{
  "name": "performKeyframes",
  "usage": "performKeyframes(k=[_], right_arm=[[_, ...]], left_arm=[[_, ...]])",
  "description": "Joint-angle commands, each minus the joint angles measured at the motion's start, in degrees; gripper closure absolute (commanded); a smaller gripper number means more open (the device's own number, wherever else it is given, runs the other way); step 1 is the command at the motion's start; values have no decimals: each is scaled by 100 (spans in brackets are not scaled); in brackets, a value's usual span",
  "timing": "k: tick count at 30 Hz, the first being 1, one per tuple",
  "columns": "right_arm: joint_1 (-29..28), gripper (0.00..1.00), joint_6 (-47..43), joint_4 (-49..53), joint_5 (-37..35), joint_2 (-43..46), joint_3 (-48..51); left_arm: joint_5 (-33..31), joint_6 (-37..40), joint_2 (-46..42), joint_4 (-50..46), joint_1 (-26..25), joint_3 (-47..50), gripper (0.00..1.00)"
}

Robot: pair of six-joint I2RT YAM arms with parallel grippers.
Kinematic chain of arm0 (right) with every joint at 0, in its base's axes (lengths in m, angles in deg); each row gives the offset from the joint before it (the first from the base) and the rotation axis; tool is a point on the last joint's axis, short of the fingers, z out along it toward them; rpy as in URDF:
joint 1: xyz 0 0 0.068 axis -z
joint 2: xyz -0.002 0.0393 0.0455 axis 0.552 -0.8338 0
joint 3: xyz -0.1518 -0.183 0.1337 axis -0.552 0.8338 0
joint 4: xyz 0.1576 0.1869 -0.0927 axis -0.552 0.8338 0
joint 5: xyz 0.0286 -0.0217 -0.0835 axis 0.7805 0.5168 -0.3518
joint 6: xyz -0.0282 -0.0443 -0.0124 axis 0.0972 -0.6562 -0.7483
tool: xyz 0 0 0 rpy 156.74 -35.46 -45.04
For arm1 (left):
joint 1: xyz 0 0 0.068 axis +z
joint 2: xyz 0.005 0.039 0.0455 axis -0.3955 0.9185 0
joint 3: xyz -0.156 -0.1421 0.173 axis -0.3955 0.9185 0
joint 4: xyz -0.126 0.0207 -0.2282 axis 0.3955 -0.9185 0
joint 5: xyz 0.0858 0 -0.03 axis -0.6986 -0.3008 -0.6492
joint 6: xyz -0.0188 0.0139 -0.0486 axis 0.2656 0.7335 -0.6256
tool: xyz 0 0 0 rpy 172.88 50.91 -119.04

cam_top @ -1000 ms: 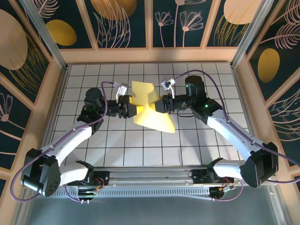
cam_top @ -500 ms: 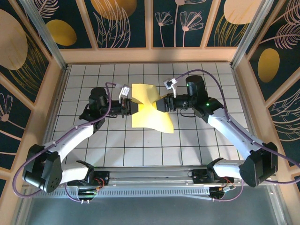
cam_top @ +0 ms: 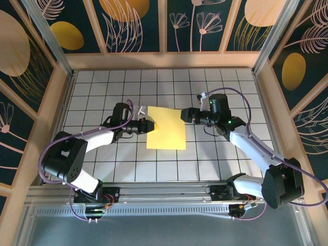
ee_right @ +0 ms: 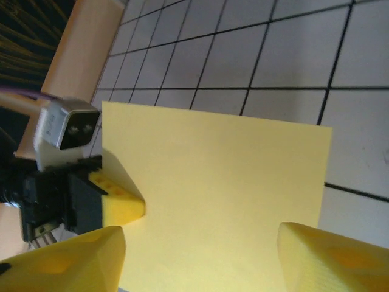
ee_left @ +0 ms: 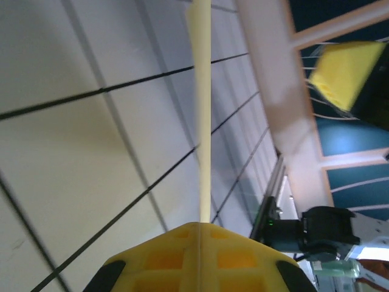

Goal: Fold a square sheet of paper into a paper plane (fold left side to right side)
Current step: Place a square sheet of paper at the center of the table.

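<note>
A second ago both grippers held the square sheet of paper [cam_top: 167, 128] raised and buckled, pinched in at the middle. Now it spreads flat and square, low over the tabletop [cam_top: 102, 87], between the two grippers. The left gripper [cam_top: 149, 125] stays clamped on the sheet's left edge – from its wrist the paper runs straight out of the closed fingers, edge-on. The right gripper [cam_top: 185, 115] has let go: its fingertips stand wide apart at the sheet's right edge, with the paper stretching away in front of them. Whether they touch it I cannot tell. The sheet looks squared up for the fold – the held left edge seems ready to be carried over to the right.
</note>
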State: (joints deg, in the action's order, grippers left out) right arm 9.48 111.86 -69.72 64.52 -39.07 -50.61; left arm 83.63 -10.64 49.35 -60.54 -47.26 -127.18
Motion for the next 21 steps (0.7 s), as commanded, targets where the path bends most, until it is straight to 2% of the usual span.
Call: performKeyframes(k=[1,5,9,11,15,21], right_arm=[[-30,41,848,-904,-154,-164,401],[-193,60,1158,-1215,-124,-748,523],[-398,80,1114,-1020,-187,-1555,237],[-505,86,1042,-822,-272,-1943,25],[-676,93,885,-346,-620,-2603,-382],[-855,94,764,133,-902,-3144,-674]], left_arm=[[-359,154,378,-648,-12,-95,100],[-646,281,754,-1095,-12,-250,100],[-798,392,1063,-1371,-12,-347,100],[-798,407,1082,-1419,-12,-365,100],[-816,419,1059,-1471,-12,-376,100],[-801,413,1009,-1520,-13,-413,96]])
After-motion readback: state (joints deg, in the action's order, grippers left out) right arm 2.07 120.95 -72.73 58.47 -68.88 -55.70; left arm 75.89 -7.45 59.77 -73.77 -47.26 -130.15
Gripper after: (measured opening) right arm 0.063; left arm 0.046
